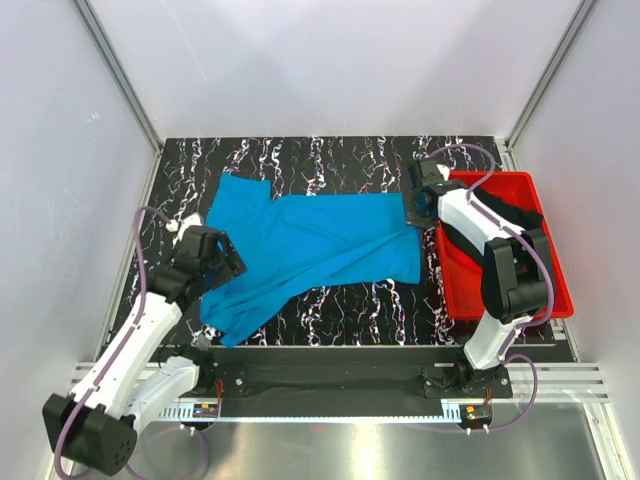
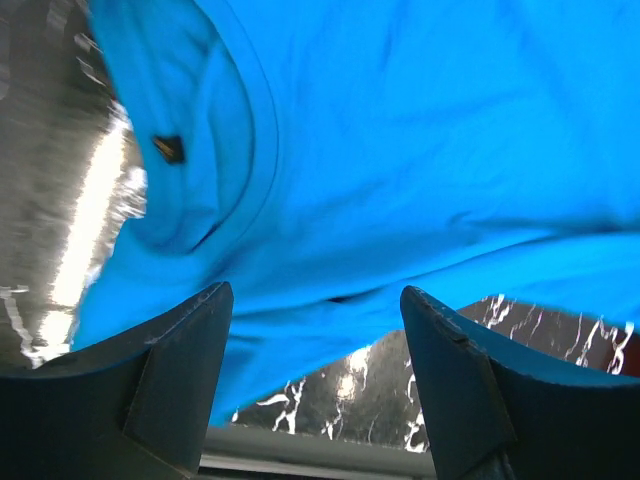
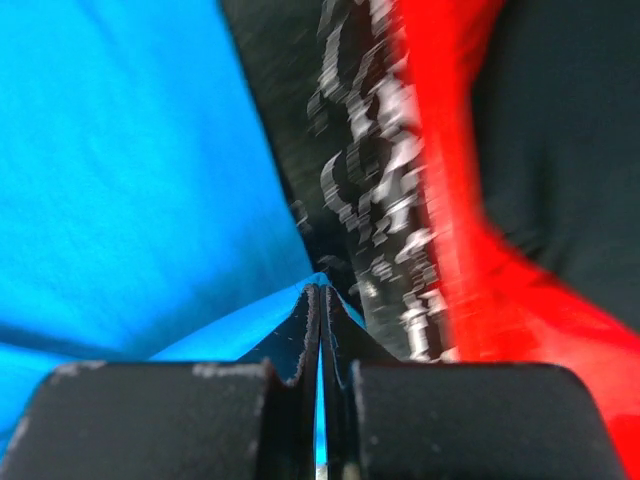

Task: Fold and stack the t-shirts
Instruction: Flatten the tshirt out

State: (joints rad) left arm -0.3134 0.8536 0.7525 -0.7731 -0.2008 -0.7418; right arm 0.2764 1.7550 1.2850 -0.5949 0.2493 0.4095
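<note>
The sky-blue t-shirt [image 1: 310,245] lies spread on the black marbled table, crumpled toward its near-left corner. At the shirt's far-right corner, beside the tray, my right gripper [image 1: 412,211] is shut; in the right wrist view its fingertips [image 3: 320,290] pinch a thin edge of the blue cloth [image 3: 120,170]. My left gripper [image 1: 224,262] hovers over the shirt's left edge, and its jaws [image 2: 316,292] stand wide open with nothing between them, the blue cloth [image 2: 400,130] just beyond. The black t-shirt [image 1: 522,216] lies in the tray, partly hidden by my right arm, and shows as dark cloth [image 3: 570,130] in the right wrist view.
A red plastic tray [image 1: 470,282] stands at the right side of the table, its wall [image 3: 450,200] close to my right gripper. Bare marbled tabletop [image 1: 350,310] shows in front of the shirt. White walls close in the back and both sides.
</note>
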